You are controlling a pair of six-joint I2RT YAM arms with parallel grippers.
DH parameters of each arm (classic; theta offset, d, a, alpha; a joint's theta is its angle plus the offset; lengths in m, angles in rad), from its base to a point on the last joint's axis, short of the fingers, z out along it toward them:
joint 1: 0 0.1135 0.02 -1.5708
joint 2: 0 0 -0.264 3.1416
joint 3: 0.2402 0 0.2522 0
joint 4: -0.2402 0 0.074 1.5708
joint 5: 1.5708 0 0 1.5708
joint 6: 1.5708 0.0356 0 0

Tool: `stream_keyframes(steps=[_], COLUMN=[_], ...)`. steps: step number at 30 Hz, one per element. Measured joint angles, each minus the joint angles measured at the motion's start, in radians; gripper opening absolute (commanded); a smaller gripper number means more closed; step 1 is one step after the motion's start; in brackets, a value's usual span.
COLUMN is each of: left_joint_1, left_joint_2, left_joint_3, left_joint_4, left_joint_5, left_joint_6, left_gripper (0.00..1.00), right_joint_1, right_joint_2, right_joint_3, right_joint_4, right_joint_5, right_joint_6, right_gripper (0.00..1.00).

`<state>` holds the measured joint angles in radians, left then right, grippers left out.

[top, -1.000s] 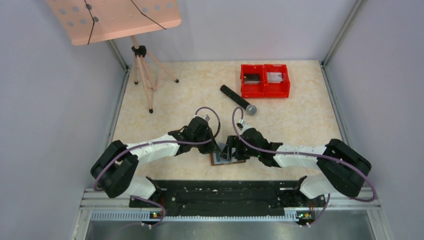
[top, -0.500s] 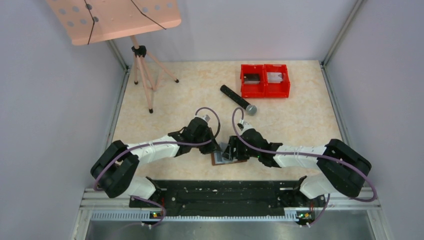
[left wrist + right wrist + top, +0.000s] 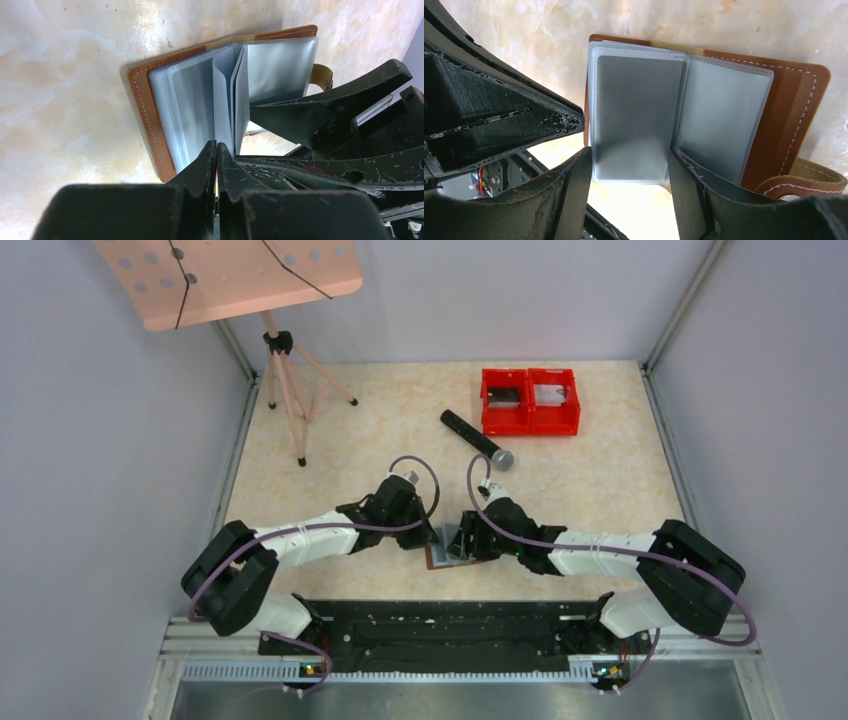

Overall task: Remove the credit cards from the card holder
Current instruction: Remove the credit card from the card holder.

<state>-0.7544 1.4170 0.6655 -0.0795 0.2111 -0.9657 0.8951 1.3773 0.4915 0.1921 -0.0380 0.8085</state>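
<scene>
Both arms at the open card holder, hunting for a card

The card holder [image 3: 142, 115] lies spread on the counter [image 3: 65, 75] right under both tools. The left end effector [image 3: 216, 150] is pinched closed on the near edge of an upright sleeve [image 3: 225, 95]. The right end effector [image 3: 630, 152] is spread, one finger either side of a flat grey sleeve [image 3: 634, 110], not clamping it that I can see. I'd have the left hold its leaf steady while the right closes on a card's edge alone, not the plastic, and draws it toward itself. Whether that pocket holds a card, I can't tell.
</scene>
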Motion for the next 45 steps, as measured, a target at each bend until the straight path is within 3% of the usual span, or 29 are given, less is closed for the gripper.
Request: stream_keyframes(steps=[12, 26, 32, 38, 41, 45], left_joint_1=[0.0, 0.0, 0.0, 0.0, 0.0, 0.0], left_joint_2=[-0.011, -0.024, 0.0, 0.008, 0.008, -0.004], left_joint_3=[0.0, -0.019, -0.028, -0.04, -0.047, -0.072], left_joint_4=[-0.022, 0.042, 0.096, 0.143, 0.163, 0.195], left_joint_5=[-0.038, -0.025, -0.005, 0.019, 0.028, 0.037], left_joint_6=[-0.005, -0.006, -0.007, -0.012, -0.014, -0.017], left_gripper=[0.33, 0.35, 0.28, 0.0, 0.0, 0.0], right_joint_1=[0.0, 0.0, 0.0, 0.0, 0.0, 0.0], right_joint_2=[0.0, -0.01, -0.019, -0.023, -0.031, -0.068], right_joint_3=[-0.021, -0.044, -0.055, -0.06, -0.06, -0.058], right_joint_4=[0.051, 0.087, 0.092, 0.092, 0.075, 0.014], right_joint_5=[-0.009, -0.015, -0.016, -0.016, -0.015, -0.006], right_joint_6=[0.024, 0.034, 0.038, 0.042, 0.049, 0.048], right_gripper=[0.49, 0.48, 0.48, 0.53, 0.61, 0.62])
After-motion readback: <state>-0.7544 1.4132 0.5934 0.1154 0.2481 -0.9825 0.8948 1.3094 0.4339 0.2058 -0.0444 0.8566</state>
